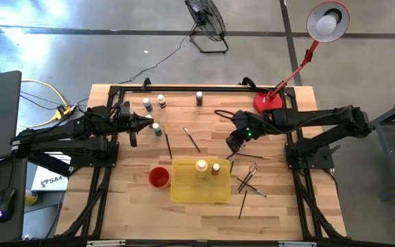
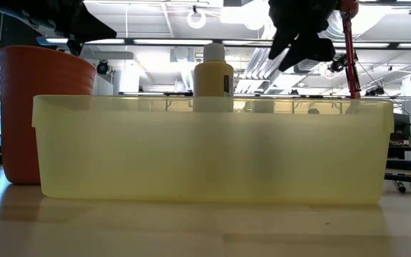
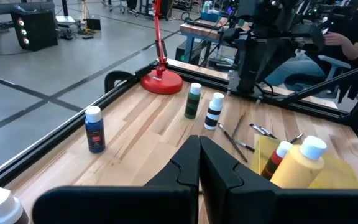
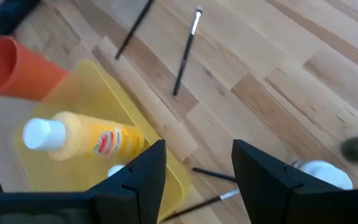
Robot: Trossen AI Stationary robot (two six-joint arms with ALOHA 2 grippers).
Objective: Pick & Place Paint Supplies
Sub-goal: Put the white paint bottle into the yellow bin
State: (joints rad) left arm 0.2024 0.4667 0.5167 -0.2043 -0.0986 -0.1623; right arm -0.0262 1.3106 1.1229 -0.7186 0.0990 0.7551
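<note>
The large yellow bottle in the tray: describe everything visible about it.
The large yellow bottle is opaque yellow plastic by its look, with a white cap and a printed label on its side. It stands upright, cap on, inside the translucent yellow tray, near the middle of its back edge. A smaller brown bottle stands beside it, apparently not touching. No end effector touches it.

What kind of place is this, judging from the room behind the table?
Probably a robotics lab or workshop: a bare grey concrete floor, a black floor fan, long ceiling strip lights, and further dark robot rigs on tables.
</note>
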